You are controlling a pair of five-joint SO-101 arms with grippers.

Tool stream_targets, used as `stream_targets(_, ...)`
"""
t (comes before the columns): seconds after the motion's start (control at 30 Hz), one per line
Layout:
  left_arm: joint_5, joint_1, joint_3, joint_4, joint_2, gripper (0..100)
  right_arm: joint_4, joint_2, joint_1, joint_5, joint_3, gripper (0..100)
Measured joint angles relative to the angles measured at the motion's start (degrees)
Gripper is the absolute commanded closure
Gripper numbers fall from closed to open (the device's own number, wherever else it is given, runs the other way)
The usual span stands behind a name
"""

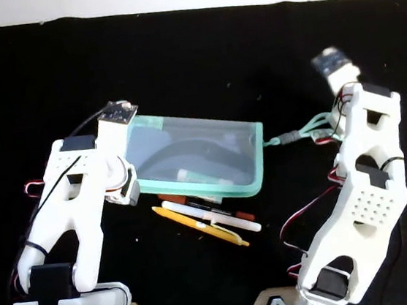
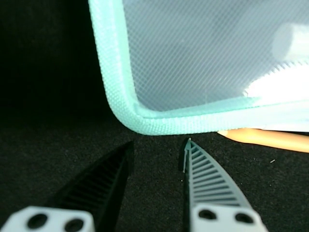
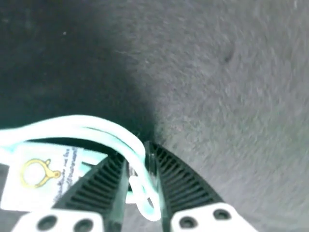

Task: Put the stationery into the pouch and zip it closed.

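I judge the job barely under way. Three pens lie on the black table (image 1: 178, 60) outside the pouch (image 1: 257, 154), so most of the loading is left, and the zipping after that.

My left gripper (image 2: 159, 141) has its fingers spread apart with nothing between them. The pouch's rounded mint corner sits just ahead of the fingertips, not touching them. The tip of the yellow pen (image 2: 270, 139) lies just past one finger, under the pouch's edge.

My right gripper (image 3: 136, 157) is clamped on the mint cord (image 3: 72, 121), which passes between the two fingers. In the high view that cord runs from the gripper to the pouch's near end, so the pouch lies a cord's length away from that hand. A white tag (image 3: 38, 176) hangs on the cord just beside the fingers.

Counting:
- One pouch.
- One cord with one tag.
- Three pens outside the pouch, bunched together: the yellow pen, a white pen (image 1: 214, 216) and a dark pen with red ends (image 1: 243, 213).

Through the mesh I make out a small pale piece (image 1: 184, 174) and a dark curved shape (image 1: 170, 152), so something may already be inside, though I cannot tell what. I cannot tell whether the zip stands open.
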Motion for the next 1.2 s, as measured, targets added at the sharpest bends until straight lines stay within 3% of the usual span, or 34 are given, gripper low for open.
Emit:
stream_targets(0.33,0.0,0.0,0.0,0.0,0.0,82,18.81,-17.76,-0.18,-18.81,0.35,99.2)
stream_targets(0.6,0.0,0.0,0.0,0.0,0.0,82,34.37,-40.09,-0.97,-28.66,0.35,99.2)
stream_targets(0.9,0.0,0.0,-2.2,-0.97,0.0,82,41.67,-65.58,-3.43,-41.32,0.35,99.2)
stream_targets(1.2,0.0,0.0,-4.57,-0.97,0.0,82,41.85,-72.35,-5.45,-51.96,-9.58,99.2)
